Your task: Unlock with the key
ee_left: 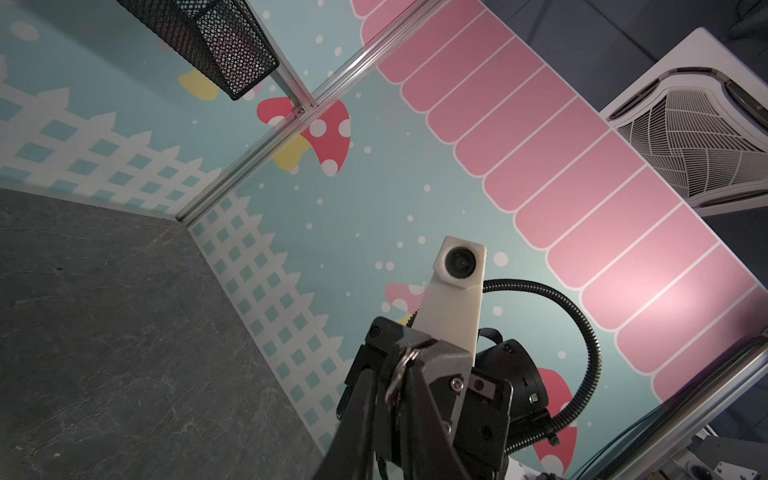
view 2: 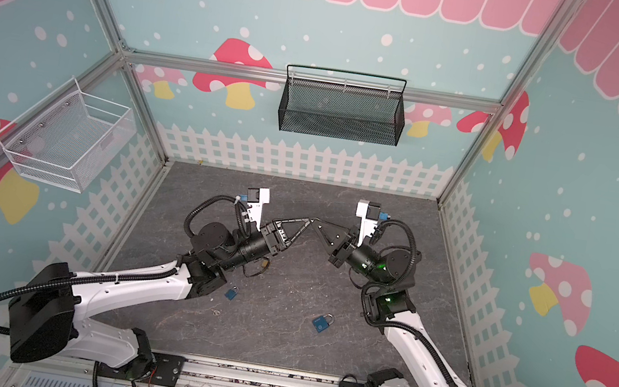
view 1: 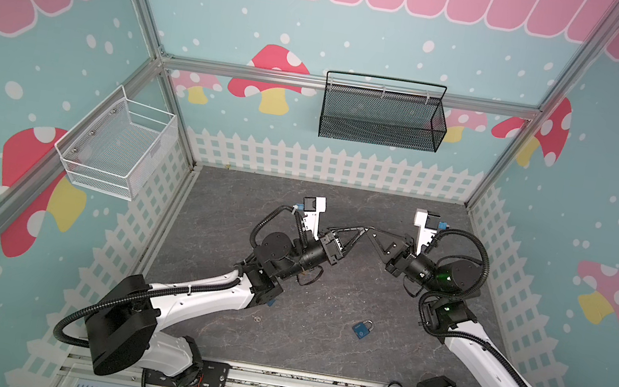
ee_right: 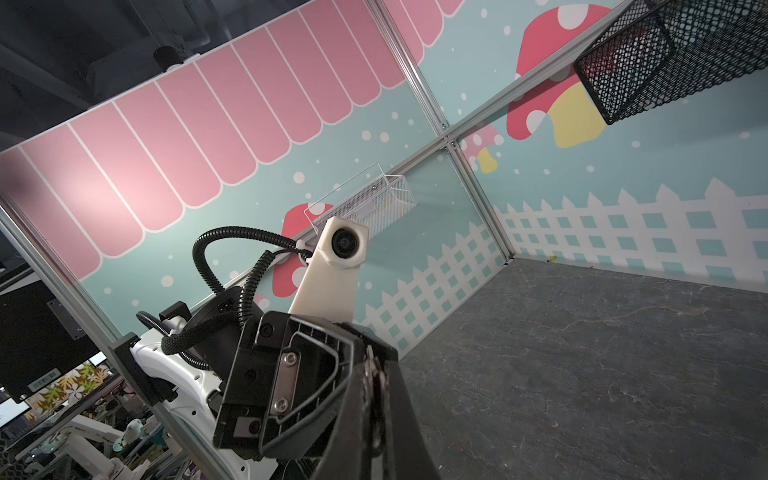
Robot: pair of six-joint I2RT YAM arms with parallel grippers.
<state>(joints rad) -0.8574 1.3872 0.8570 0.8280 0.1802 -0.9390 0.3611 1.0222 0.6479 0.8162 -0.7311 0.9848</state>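
1. Black fingers of the left gripper [view 1: 363, 229] are drawn together at the tip above the middle of the worktop [view 1: 314, 363]. As far as its wrist view lets me see, they are pinching the key [ee_left: 401, 370].
2. The key itself is a sliver of metal up in the air where the two tips touch, well apart from any lock.
3. The right gripper [view 1: 371, 229] is clenched on that same key from the opposite side. To me this looks like a hand-over.
4. To do it well, I'd say one side should let go only once the other bites firmly. The blade should also stick out clear of the fingers, or it won't reach a keyhole.
5. Counting across:
   - Two baskets: a white wire basket [view 1: 117, 147] on the left wall and a black mesh basket [view 1: 381, 113] on the back wall.
   - Two blue locks on the worktop: the left padlock [view 2: 231, 293] just beside the left arm, and the front padlock [view 2: 322, 323] near the middle of the front edge.
   - One key that I can see.
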